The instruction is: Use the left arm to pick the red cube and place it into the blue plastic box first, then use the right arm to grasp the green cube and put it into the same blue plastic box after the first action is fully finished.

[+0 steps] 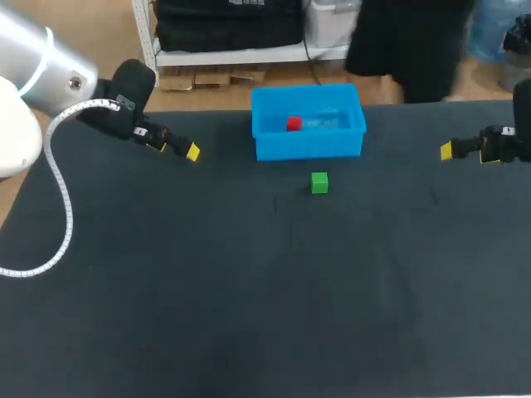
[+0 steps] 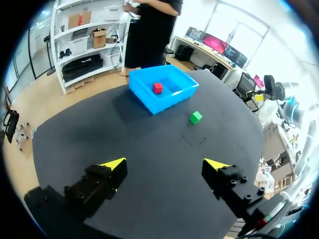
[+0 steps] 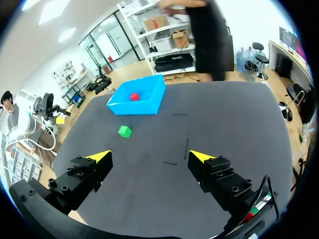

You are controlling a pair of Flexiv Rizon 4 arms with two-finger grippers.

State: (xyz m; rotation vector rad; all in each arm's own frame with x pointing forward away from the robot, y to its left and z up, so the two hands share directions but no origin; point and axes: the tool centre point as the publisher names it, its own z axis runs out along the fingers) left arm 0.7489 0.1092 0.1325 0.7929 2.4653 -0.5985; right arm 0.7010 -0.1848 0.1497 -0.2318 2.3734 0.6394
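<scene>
Blue box [image 1: 309,148]: red cube [image 1: 293,124] inside | green cube [image 1: 319,183] outside | left gripper [image 2: 167,167], right gripper [image 3: 149,157] spread

There it was, a dark matte table [image 1: 249,315] carrying everything. Out toward its far edge, about the middle, the blue plastic box [image 1: 309,148] sat flat on the top, open side up. On the near side of the box, close but not touching, the green cube [image 1: 319,183] rested on the bare surface. A few thin, short marks [image 3: 187,149] showed near the table's middle.
</scene>
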